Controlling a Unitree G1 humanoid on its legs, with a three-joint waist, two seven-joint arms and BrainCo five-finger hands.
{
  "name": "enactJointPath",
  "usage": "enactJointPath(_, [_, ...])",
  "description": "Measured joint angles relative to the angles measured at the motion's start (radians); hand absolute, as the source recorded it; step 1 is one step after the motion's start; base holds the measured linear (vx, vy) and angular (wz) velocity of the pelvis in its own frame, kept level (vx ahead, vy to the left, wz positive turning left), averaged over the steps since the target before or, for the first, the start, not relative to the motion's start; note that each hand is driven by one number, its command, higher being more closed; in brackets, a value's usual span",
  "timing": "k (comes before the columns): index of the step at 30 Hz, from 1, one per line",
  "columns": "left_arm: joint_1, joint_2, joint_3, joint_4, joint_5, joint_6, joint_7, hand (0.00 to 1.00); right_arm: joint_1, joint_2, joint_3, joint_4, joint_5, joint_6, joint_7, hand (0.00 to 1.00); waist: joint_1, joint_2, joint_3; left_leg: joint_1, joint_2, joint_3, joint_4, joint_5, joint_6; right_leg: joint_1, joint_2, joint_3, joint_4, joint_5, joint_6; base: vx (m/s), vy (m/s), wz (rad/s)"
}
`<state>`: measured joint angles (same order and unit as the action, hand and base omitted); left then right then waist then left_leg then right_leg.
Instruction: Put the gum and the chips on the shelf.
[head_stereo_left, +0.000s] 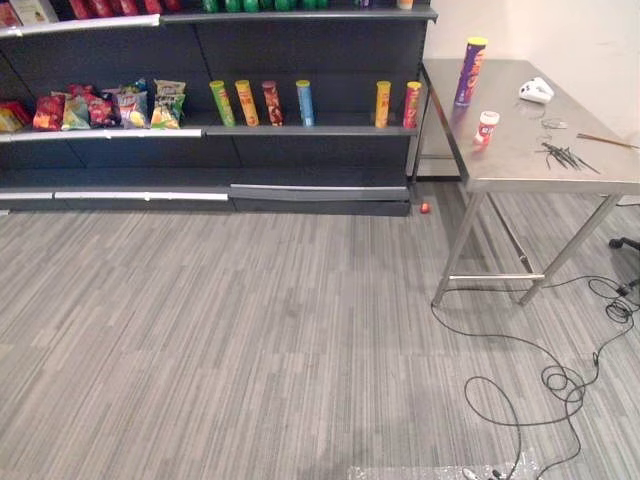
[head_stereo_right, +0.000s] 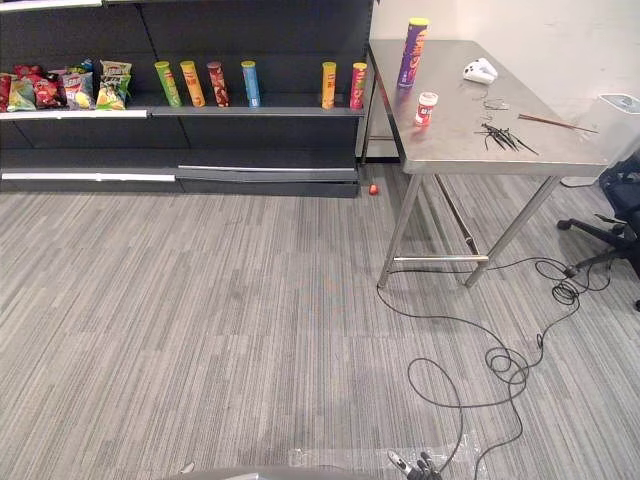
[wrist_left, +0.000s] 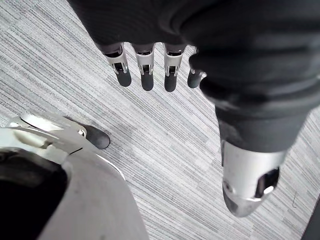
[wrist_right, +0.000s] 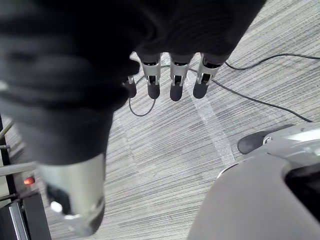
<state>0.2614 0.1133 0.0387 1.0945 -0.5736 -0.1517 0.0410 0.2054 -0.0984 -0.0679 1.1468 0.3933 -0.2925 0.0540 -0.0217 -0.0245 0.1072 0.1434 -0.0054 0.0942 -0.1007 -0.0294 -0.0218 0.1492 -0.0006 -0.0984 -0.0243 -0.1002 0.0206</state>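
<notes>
fingers (wrist_left: 146, 75) of the left hand (wrist_left: 170, 75) are hanging straight and loosely spread over the carpet (head_stereo_left: 250, 330), holding nothing. those of the right hand (wrist_right: 175, 82) are hanging the same way, also empty.

ahead and to the left, the shelf (head_stereo_left: 300, 130) is carrying snack bags (head_stereo_left: 100, 108) and then a row of upright tubes (head_stereo_left: 246, 103), with a bare stretch of board showing between the blue tube (head_stereo_left: 305, 103) and the yellow tube (head_stereo_left: 383, 103). further right, the steel table (head_stereo_left: 520, 170) is standing just beside the shelf's end.

the chips can (head_stereo_left: 469, 72), purple with a yellow lid, is standing upright near the table's far left corner, its long axis running vertically and its lid pointing up. the gum bottle (head_stereo_left: 486, 128), small and red-and-white with a white cap, is standing upright just in front of it and slightly to the right, apart from the can, cap pointing up too.

both are sitting well ahead and to the right of the hands and higher than them, out of reach for now. the right hand is looking like the nearer one, so a walk toward the table is probably coming first, then a sideways wrap with fingers closing across the vertical axis.
</notes>
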Motion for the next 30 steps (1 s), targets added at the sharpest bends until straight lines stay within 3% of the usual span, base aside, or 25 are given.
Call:
enactJointPath(5, [-0.002,0.000,0.000,0.000,-0.001,-0.002,0.002,0.00,-0.012,-0.001,0.008,0.000,-0.001,0.017,-0.002,0.00,0.000,-0.002,0.008,0.014,-0.001,0.000,-0.001,0.000,0.000,0.016,-0.001,-0.004,-0.002,0.000,0.000,-0.01,-0.004,0.00])
enactJointPath(8, [-0.001,0.001,0.000,0.000,-0.007,0.000,0.003,0.00,-0.016,-0.005,0.007,-0.001,0.002,0.072,-0.001,0.00,0.001,-0.003,0.008,0.018,0.000,-0.002,-0.001,0.001,0.001,0.019,-0.001,-0.007,0.001,0.000,0.000,-0.06,-0.022,0.02])
enactJointPath(10, [-0.001,0.001,0.000,0.000,-0.011,0.001,0.003,0.00,-0.016,-0.004,0.007,-0.002,0.004,0.070,-0.001,0.00,0.001,-0.003,0.008,0.018,0.000,-0.003,-0.001,0.001,0.002,0.019,-0.001,-0.008,0.003,0.000,0.000,-0.05,-0.019,0.03])
enactJointPath(14, [-0.001,0.001,0.001,0.000,-0.011,0.002,0.005,0.00,-0.014,-0.004,0.008,-0.001,-0.008,0.022,0.028,0.00,0.001,-0.004,0.009,0.017,-0.002,-0.014,-0.001,0.004,0.005,0.019,-0.003,-0.015,0.005,0.000,0.001,-0.03,-0.015,0.04])
enactJointPath(20, [-0.001,0.001,0.005,-0.001,-0.009,0.003,0.021,0.00,-0.016,-0.006,0.015,-0.001,-0.021,0.019,0.051,0.00,0.001,-0.008,0.013,0.017,-0.003,-0.029,0.004,0.004,0.005,0.024,-0.004,-0.033,0.012,-0.006,-0.004,0.00,-0.028,0.09])
enactJointPath(22, [-0.002,0.002,0.009,-0.009,-0.009,0.002,0.027,0.00,-0.021,-0.011,0.036,-0.008,-0.019,0.020,0.052,0.00,0.000,-0.013,0.025,0.009,-0.004,-0.046,0.018,0.002,0.002,0.002,-0.010,-0.046,0.065,-0.037,-0.007,-0.01,-0.042,0.18])
enactJointPath(26, [-0.003,-0.003,0.058,-0.069,-0.016,0.004,0.037,0.00,-0.031,-0.002,0.039,-0.032,-0.020,0.028,0.062,0.00,0.009,-0.032,0.079,-0.133,-0.011,-0.043,0.310,-0.093,-0.030,-0.063,-0.046,-0.070,0.217,-0.127,-0.021,-0.07,-0.019,0.25])
enactJointPath(27, [-0.003,-0.007,0.085,-0.081,-0.038,0.009,0.042,0.00,-0.027,0.005,0.039,-0.045,-0.019,0.032,0.064,0.00,0.021,-0.044,0.097,-0.213,-0.009,-0.018,0.465,-0.096,-0.034,-0.073,-0.055,-0.070,0.245,-0.148,-0.030,-0.09,-0.035,0.06])
enactJointPath(28, [-0.001,-0.024,0.110,-0.095,-0.061,0.012,0.048,0.00,-0.018,0.002,0.039,-0.063,-0.019,0.041,0.065,0.00,0.030,-0.040,0.108,-0.300,0.008,-0.003,0.628,-0.094,-0.034,-0.069,-0.055,-0.065,0.260,-0.156,-0.039,-0.05,-0.024,-0.01])
enactJointPath(30, [0.012,-0.048,0.130,-0.102,-0.113,0.010,0.058,0.00,-0.011,-0.004,0.039,-0.087,-0.019,0.043,0.065,0.00,0.037,-0.032,0.119,-0.362,0.048,0.026,0.756,-0.140,-0.024,-0.053,-0.053,-0.064,0.273,-0.166,-0.043,0.03,0.038,-0.08])
